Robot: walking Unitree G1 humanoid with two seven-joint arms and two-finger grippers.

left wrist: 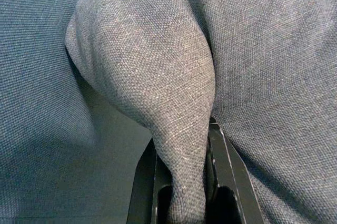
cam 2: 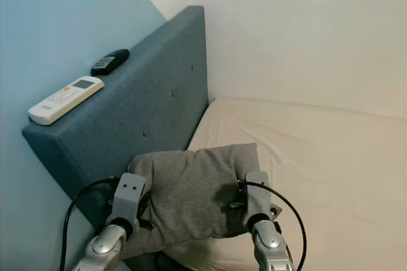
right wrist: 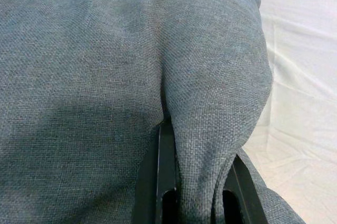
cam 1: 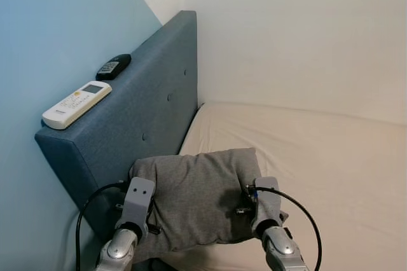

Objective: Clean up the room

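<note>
A grey pillow (cam 1: pixel 191 198) is held over the head end of the bed, close to the blue headboard (cam 1: pixel 149 109). My left gripper (cam 1: pixel 145 210) pinches the pillow's left edge; in the left wrist view its black fingers (left wrist: pixel 224 166) are shut on a fold of the grey pillow (left wrist: pixel 174 92). My right gripper (cam 1: pixel 251 202) clamps the right edge, and the right wrist view has its fingers (right wrist: pixel 164 182) closed on a bunched corner of the pillow (right wrist: pixel 210 92).
A white remote (cam 1: pixel 76 104) and a black remote (cam 1: pixel 114 66) lie on top of the headboard. The cream mattress (cam 1: pixel 318 169) spreads to the right, up to the white wall (cam 1: pixel 299 29). A light blue wall (cam 1: pixel 51 35) stands on the left.
</note>
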